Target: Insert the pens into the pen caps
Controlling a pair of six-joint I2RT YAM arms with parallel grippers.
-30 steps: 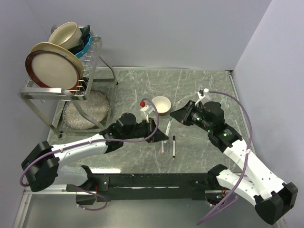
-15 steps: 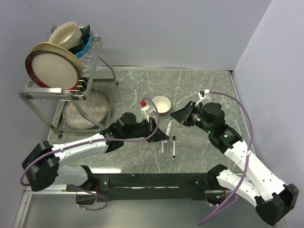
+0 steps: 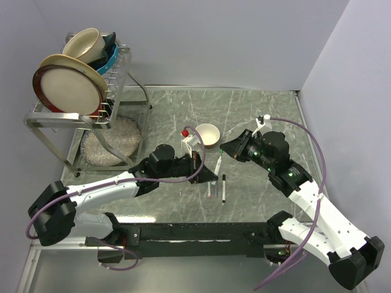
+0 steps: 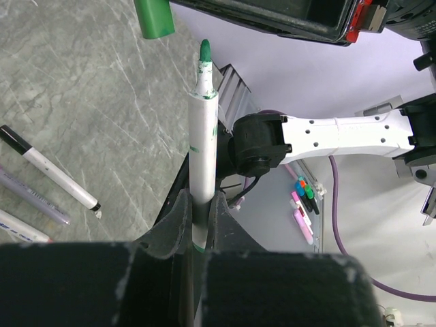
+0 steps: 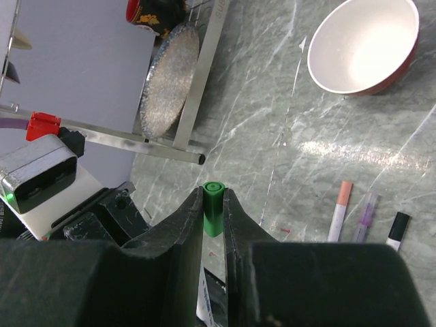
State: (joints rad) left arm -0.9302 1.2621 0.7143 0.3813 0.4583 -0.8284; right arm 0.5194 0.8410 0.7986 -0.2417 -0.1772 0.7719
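Observation:
My left gripper (image 4: pixel 199 211) is shut on a white pen (image 4: pixel 203 136) and holds it above the table with its bare green tip (image 4: pixel 204 51) pointing at the right gripper. My right gripper (image 5: pixel 213 196) is shut on the green cap (image 5: pixel 213 218). The cap (image 4: pixel 153 17) hangs just beyond the pen tip, offset to one side and not touching it. In the top view the left gripper (image 3: pixel 208 174) and the right gripper (image 3: pixel 226 148) face each other at mid-table with the pen (image 3: pixel 217 163) between them. A black-ended pen (image 3: pixel 223 188) and an orange-ended pen (image 5: pixel 339 211) lie on the table. No loose red or black cap shows.
A small cream bowl (image 3: pixel 206 134) stands just behind the grippers. A purple pen (image 5: pixel 364 216) lies between the two pens on the table. A dish rack (image 3: pixel 79 91) with plates and bowls stands at the back left, with a glittery plate (image 3: pixel 113 140) under it.
My right gripper with the green cap has stayed in place. The left gripper and its pen have barely moved.

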